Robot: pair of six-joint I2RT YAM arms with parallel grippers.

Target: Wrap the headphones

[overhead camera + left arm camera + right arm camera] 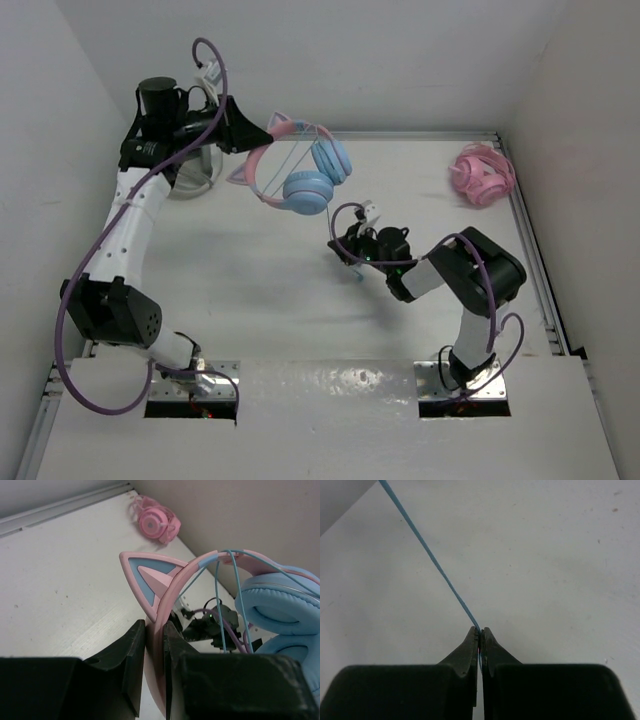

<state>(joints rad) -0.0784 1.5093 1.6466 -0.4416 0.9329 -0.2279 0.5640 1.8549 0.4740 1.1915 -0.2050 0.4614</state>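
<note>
Left pincer point(154, 630) clamped the headphones point(280, 605) by the pink headband point(172, 587) at the far side; right pincer point(480, 631), nearer, pinched the thin blue cable point(435, 562) shut.

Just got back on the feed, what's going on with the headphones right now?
The left gripper is clamped on the pink headband, holding the headphones up. The right gripper pinches the blue cable, which runs straight from its tips. A few cable strands already cross the headband. Another pink pair lies in the far right corner.
</note>
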